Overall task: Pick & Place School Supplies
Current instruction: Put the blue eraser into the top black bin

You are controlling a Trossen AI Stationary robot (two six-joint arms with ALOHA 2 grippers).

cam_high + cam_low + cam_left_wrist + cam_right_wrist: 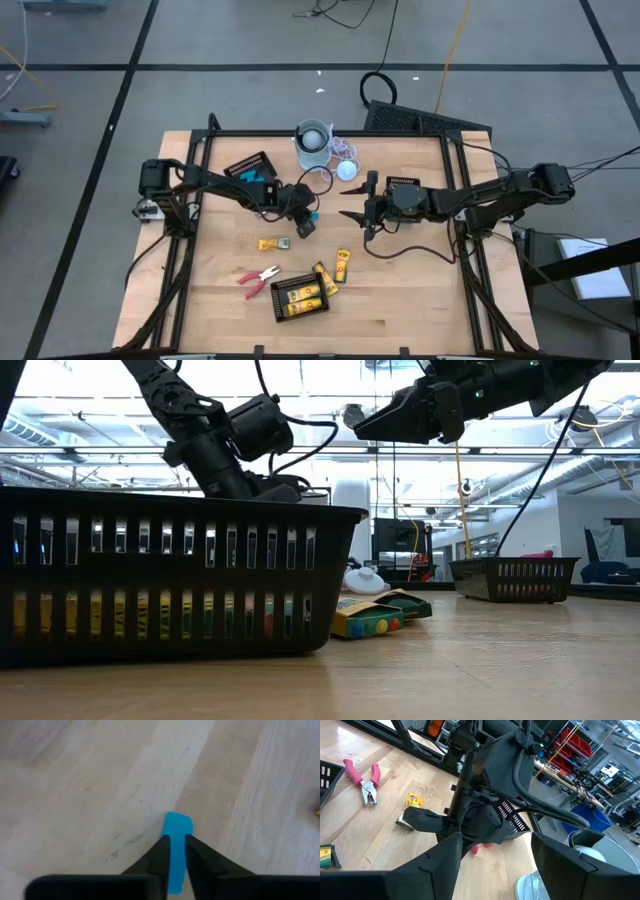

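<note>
While left gripper [173, 851] hovered mid-table, fingers [157, 855] parted just above light-blue stick [176, 832] on bare wood. Right gripper [352, 215] waited nearby, fingers spread, nothing held. Front mesh tray [300, 297] held yellow-and-black pieces [305, 294]; two more [336, 270] lay beside it. Back-left tray [248, 167] held blue items. Red-handled pliers [258, 281] lay loose on table [400, 290].

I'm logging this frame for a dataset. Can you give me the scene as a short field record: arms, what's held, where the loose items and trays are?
left end effector: over table centre, slightly open just above a light-blue stick on the table
right end effector: open, empty, facing the left arm
near tray: yellow-and-black pieces inside
far-left tray: blue items inside
loose on table: red-handled pliers, yellow pieces
white cup: far edge
</note>
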